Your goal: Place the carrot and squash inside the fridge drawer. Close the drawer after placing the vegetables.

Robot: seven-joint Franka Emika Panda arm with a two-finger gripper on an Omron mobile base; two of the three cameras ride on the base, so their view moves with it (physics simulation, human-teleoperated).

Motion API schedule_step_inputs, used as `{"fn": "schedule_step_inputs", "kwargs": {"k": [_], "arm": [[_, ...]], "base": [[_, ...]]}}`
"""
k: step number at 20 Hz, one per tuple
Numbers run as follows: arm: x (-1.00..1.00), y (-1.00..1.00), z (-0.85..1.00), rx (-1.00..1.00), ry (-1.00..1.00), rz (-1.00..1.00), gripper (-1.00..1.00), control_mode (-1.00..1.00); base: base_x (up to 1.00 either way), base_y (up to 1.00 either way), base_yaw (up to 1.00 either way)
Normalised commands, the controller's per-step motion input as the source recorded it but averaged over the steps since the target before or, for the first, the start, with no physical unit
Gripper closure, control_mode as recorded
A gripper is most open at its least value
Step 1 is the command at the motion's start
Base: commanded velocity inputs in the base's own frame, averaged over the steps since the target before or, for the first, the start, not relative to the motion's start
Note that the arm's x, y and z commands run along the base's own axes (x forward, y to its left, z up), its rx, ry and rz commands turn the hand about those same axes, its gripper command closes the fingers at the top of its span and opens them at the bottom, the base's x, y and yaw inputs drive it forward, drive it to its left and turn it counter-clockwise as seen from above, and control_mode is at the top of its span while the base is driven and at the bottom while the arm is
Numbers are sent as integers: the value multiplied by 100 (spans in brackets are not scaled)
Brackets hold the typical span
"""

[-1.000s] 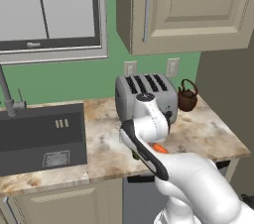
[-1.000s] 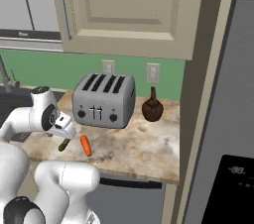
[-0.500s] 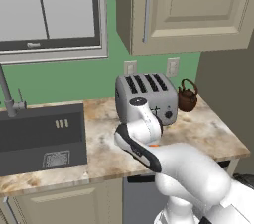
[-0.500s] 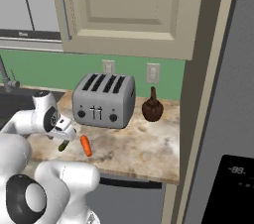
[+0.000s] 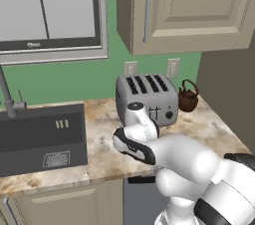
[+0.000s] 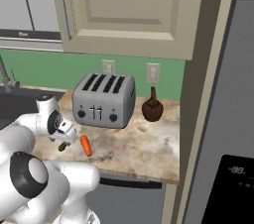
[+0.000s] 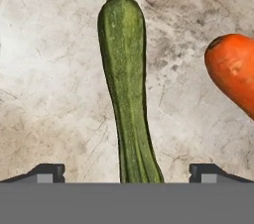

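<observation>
- Your gripper [image 7: 127, 173] hangs directly over the squash [image 7: 126, 89], jaws spread wide, one tip on each side of it and nothing held.
- The squash lies flat on the counter [image 6: 144, 143], in front of the toaster [image 6: 103, 100].
- The carrot [image 6: 86, 145] lies just beside the squash, apart from it, also in front of the toaster.
- To the right of the toaster stands a dark kettle [image 6: 152, 108], near the wall.
- The sink [image 5: 40, 137] sits well to the toaster's left.
</observation>
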Motion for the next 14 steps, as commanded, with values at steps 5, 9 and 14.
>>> {"fn": "schedule_step_inputs", "kwargs": {"k": [5,9,14], "arm": [[11,0,-11,0,0,0,-100,-100],[12,0,-17,0,0,0,-100,-100],[13,0,-23,0,0,0,-100,-100]], "base": [[0,0,0],[0,0,0],[0,0,0]]}}
